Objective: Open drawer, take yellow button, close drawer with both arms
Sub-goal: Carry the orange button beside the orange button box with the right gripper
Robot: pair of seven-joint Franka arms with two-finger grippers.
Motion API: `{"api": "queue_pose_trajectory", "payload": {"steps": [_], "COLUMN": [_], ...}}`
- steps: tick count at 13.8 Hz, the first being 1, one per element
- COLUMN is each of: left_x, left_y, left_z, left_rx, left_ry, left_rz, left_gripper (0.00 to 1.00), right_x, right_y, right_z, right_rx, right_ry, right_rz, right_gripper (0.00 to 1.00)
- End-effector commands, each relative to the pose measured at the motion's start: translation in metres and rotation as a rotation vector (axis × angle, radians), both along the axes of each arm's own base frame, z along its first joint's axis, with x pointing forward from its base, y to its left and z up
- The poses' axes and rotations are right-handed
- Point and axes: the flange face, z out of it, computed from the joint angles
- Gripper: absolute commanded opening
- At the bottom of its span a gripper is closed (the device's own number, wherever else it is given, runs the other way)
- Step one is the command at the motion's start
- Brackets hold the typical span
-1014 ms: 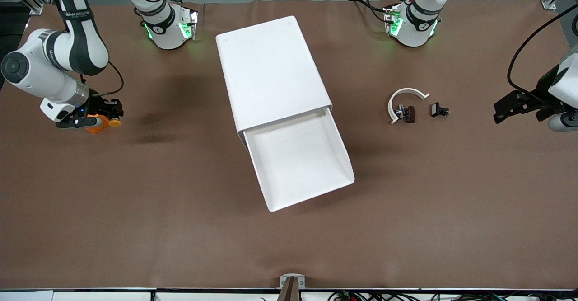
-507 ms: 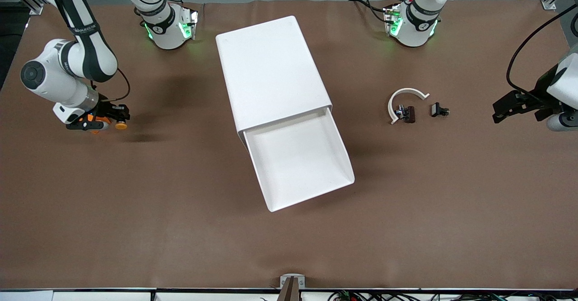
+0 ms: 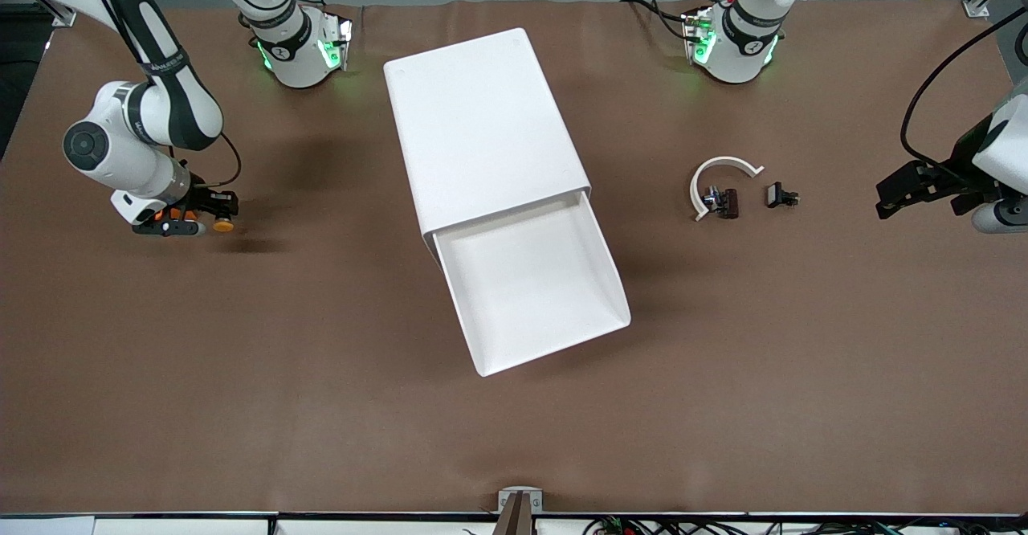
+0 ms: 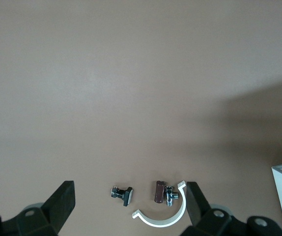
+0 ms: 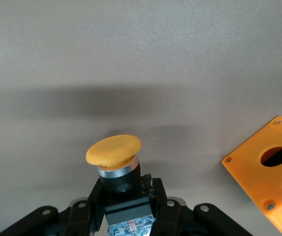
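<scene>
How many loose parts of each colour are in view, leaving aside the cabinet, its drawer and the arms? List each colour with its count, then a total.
Orange: 2, the button held in the right gripper and the square block on the table.
White: 1, the curved band.
Black or dark: 2, the clip at the band and the clip beside it.
Total: 5

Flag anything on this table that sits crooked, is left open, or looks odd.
The white cabinet sits skewed to the table's edges, and its drawer is pulled out and empty. The button is out, clamped in the right tool beside an orange square block. Nothing looks spilled or broken.
</scene>
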Motion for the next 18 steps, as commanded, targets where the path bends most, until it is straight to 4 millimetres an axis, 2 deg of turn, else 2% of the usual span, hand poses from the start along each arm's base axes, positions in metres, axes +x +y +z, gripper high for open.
{"api": "queue_pose_trajectory", "payload": {"steps": [1, 6, 12, 13, 14, 16, 18], "left_x": [-0.003, -0.003, -0.003, -0.003, -0.003, -0.003, -0.003], "left_y": [-0.001, -0.001, -0.001, -0.002, -0.003, -0.004, -0.004], "left_z": [0.004, 0.004, 0.004, 0.004, 0.004, 0.004, 0.005], "left_rx": [-0.015, -0.015, -0.016, -0.014, -0.014, -0.015, -0.015], "left_ry": [0.006, 0.006, 0.006, 0.006, 0.006, 0.006, 0.004], "left_rz": [-0.009, -0.008, -0.003, -0.003, -0.003, -0.003, -0.005], "left_gripper": [1.00, 1.00, 1.00, 1.00, 1.00, 1.00, 1.00], "right_x": [0.000, -0.002, -0.003, -0.002, -0.003, -0.001, 0.009], "right_y": [0.000, 0.003, -0.006, -0.008, -0.009, -0.010, -0.015], "right_z": [-0.015, -0.028, -0.040, -0.039, -0.038, -0.031, -0.009], "right_rx": [-0.031, -0.061, -0.048, -0.050, -0.051, -0.062, -0.096], "right_ry": [-0.010, 0.003, -0.012, -0.013, -0.009, 0.003, 0.054], "right_rz": [-0.043, -0.083, -0.103, -0.108, -0.111, -0.116, -0.128], "right_gripper": [0.00, 0.00, 0.00, 0.30, 0.99, 1.00, 1.00]}}
